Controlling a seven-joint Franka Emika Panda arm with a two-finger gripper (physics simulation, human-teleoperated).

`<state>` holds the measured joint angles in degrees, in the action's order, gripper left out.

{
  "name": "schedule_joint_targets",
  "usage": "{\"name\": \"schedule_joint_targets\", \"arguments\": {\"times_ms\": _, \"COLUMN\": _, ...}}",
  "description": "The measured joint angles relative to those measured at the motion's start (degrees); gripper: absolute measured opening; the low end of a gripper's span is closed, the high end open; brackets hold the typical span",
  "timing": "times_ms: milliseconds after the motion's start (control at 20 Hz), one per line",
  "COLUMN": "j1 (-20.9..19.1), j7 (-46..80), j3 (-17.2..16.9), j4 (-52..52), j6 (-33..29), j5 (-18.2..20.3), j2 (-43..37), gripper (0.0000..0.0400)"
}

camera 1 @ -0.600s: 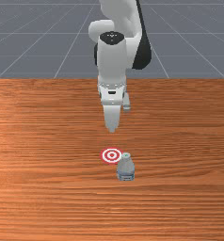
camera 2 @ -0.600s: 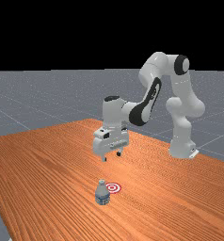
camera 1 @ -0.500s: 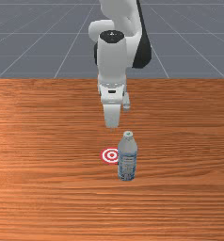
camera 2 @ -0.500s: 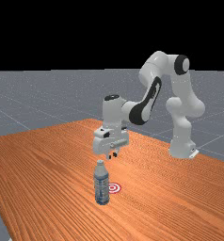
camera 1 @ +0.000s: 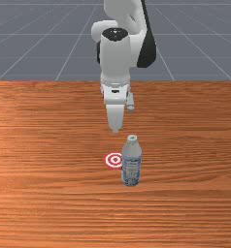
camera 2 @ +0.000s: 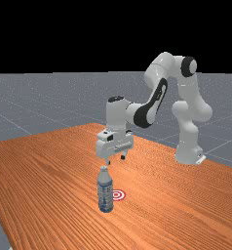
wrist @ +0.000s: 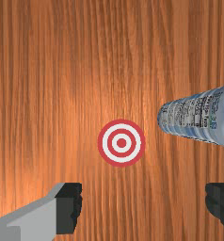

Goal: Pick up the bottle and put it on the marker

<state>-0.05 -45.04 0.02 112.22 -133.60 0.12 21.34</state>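
Well, across the wide wooden table (camera 1: 49, 193) I see my arm (camera 2: 188, 88) reaching out from its base, with the gripper (camera 2: 115, 160) hanging in the air, pointing down. The bottle (camera 1: 131, 164) is standing on the wood, its long axis upright, and its cap sits lower than my hand. What the next move turns on is the offset: from the claw, the bottle lies farther out from the arm's base and over to the front view's right, so I judge I need to travel out and sideways before coming down. The marker (wrist: 121, 142) lies flat just beside the bottle's foot, on the side nearer the base, so the carry afterwards should be short. As for the claw, it's wide open, the black pads (wrist: 69, 207) well apart, gripping nothing and touching nothing. They're spaced along the line running out from the base, so if I drop short, the outer one could knock the bottle over.
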Motion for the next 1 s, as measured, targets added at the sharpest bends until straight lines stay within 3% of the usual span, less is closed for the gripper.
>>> {"name": "schedule_joint_targets", "arguments": {"times_ms": 1000, "j1": 0.17, "j7": 0.04, "j3": 0.06, "j4": -0.17, "j6": 0.40, "j5": -0.13, "j2": -0.15, "gripper": 0.0400}}
